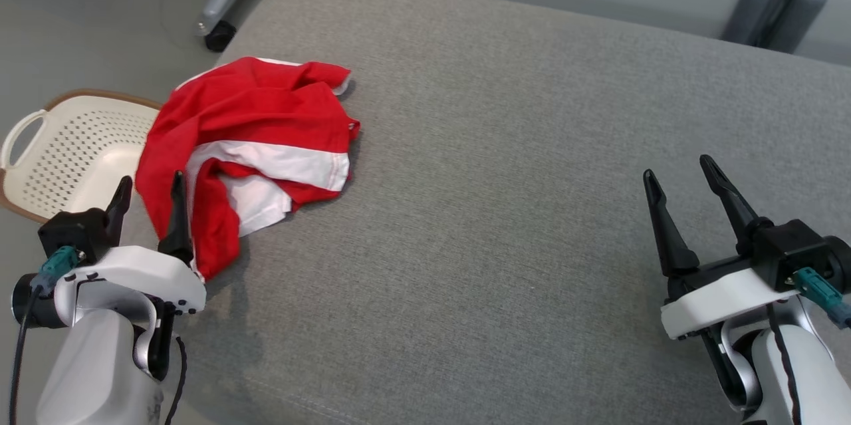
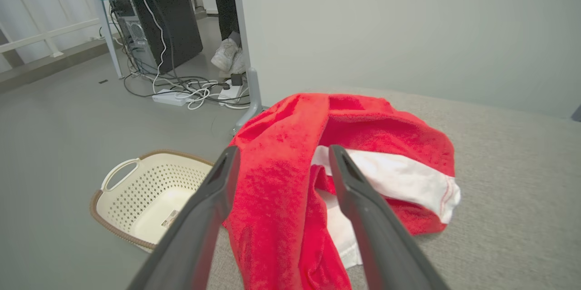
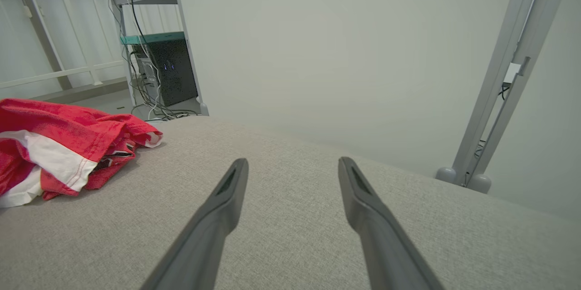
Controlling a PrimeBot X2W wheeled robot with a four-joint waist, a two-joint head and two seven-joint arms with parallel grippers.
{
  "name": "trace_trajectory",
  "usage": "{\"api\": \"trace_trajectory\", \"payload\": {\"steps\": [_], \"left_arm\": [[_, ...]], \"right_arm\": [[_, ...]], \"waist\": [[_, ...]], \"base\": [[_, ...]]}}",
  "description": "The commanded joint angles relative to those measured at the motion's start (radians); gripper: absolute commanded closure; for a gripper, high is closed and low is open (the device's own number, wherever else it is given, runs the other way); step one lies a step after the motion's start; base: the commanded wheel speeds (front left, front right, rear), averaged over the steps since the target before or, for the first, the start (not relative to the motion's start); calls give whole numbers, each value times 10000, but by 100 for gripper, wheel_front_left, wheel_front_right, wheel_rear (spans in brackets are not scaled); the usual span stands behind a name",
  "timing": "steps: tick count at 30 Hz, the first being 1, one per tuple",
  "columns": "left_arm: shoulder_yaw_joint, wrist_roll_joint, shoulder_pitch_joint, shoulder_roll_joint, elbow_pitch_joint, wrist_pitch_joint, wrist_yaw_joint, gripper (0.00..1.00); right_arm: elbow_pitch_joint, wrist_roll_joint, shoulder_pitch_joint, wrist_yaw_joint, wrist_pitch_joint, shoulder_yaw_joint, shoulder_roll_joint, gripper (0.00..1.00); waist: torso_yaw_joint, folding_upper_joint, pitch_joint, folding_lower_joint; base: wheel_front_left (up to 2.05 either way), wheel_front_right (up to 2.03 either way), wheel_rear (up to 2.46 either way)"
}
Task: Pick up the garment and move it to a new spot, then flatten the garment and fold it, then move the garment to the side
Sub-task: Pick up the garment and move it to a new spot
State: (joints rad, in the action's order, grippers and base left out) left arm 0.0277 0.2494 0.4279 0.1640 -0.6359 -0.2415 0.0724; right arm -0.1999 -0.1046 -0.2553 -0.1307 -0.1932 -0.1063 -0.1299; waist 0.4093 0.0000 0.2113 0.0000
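Red-and-white garment (image 1: 252, 139) crumpled at left edge of grey cushion (image 1: 505, 225), beside cream basket (image 1: 73, 152) on floor. Left gripper (image 1: 151, 177) spread wide, empty, at garment's near edge. Right gripper (image 1: 677, 165) likewise spread, empty, well apart.

crumpled red-and-white garment (image 1: 246, 145) on grey cushion (image 1: 532, 245), left hand (image 1: 151, 177) just beside it, fingers apart

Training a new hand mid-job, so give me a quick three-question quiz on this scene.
1. True or false: the red and white garment lies neatly folded.
2. The left claw and right claw both stand open. Which is nearer the garment: A left, B right?
3. What stands on the floor by the left end of the grey cushion?
Key: 1 false, it is crumpled. 2 A. 3 the cream basket.
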Motion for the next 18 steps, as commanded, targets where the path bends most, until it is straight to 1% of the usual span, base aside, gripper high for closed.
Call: {"api": "trace_trajectory", "payload": {"steps": [1,2,3,8,9,10,11,14,18], "left_arm": [[6,103,539,226,-845,248,107,0],[6,200,746,279,-1230,365,164,0],[6,200,746,279,-1230,365,164,0],[128,436,1522,678,-3036,923,242,0],[181,507,1665,758,-3276,948,271,37],[268,623,1817,815,-3476,875,304,78],[339,714,1931,858,-3614,764,316,100],[394,850,2100,898,-3783,392,378,100],[212,739,2245,980,-3330,12,458,100]], "right_arm": [[130,32,-142,-1,73,62,-105,0],[172,29,-165,-1,97,91,-118,0],[172,29,-165,-1,97,91,-118,0],[252,-7,-111,-1,39,265,-76,0],[258,-12,-96,-1,12,286,-41,0],[254,-13,-77,-3,-14,300,-9,0],[244,-18,-43,-3,-36,341,19,0],[174,-29,117,-1,-116,507,84,0],[61,-61,328,-3,-182,640,208,0]], "waist": [[-685,0,704,0],[-780,0,799,0],[-780,0,799,0],[-1132,0,1089,0],[-1188,0,1112,0],[-1233,0,1120,0],[-1254,0,1113,0],[-1229,0,1001,0],[-1140,0,699,0]], "base": [[0,0,0],[0,0,0],[0,0,0],[0,0,0],[0,0,0],[0,0,0],[0,0,0],[0,0,0],[0,0,0]]}}
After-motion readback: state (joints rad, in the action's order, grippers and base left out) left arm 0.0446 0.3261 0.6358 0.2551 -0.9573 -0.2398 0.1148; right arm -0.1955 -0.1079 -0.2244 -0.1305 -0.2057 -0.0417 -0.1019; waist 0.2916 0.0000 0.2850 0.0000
